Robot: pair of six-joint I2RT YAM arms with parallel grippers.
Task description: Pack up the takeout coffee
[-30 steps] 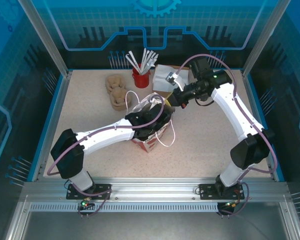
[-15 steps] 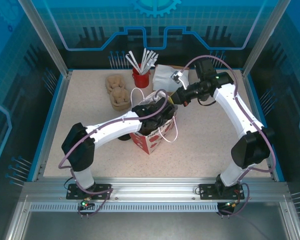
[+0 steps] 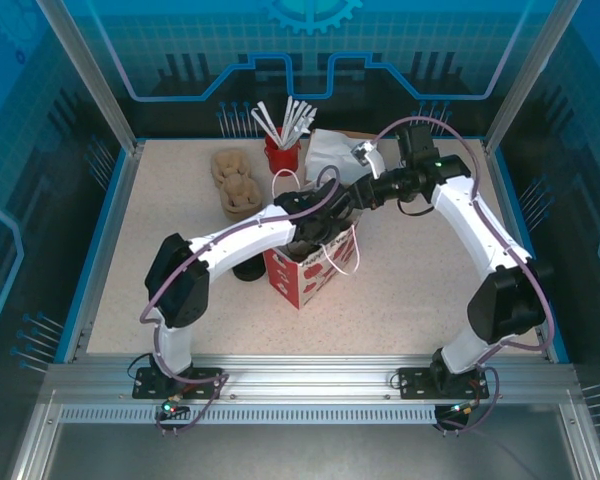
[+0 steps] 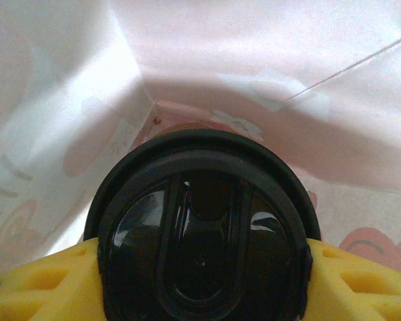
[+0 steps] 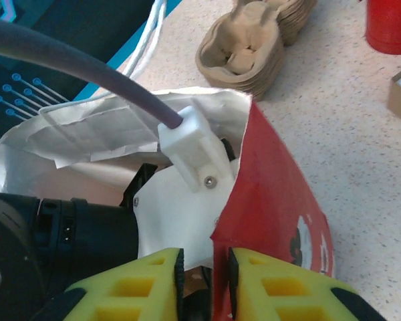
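Left wrist view: the left claw is closed on the takeout coffee, one yellow pad pressed to each side of its round black lid, with a sliver of brown wall visible at the lid's far edge. The cup is upright inside the paper bag, whose pale inner walls rise around it on all sides. Right wrist view: the right claw is slightly open around the bag's red rim, the edge running between its two yellow fingers and holding the mouth open; the left arm's white wrist reaches down into that mouth. Top view: the bag stands upright near the middle of the table, its white handles hanging loose. A stack of moulded pulp carriers lies to its far left, and a red cup of white stirrers stands farther back.
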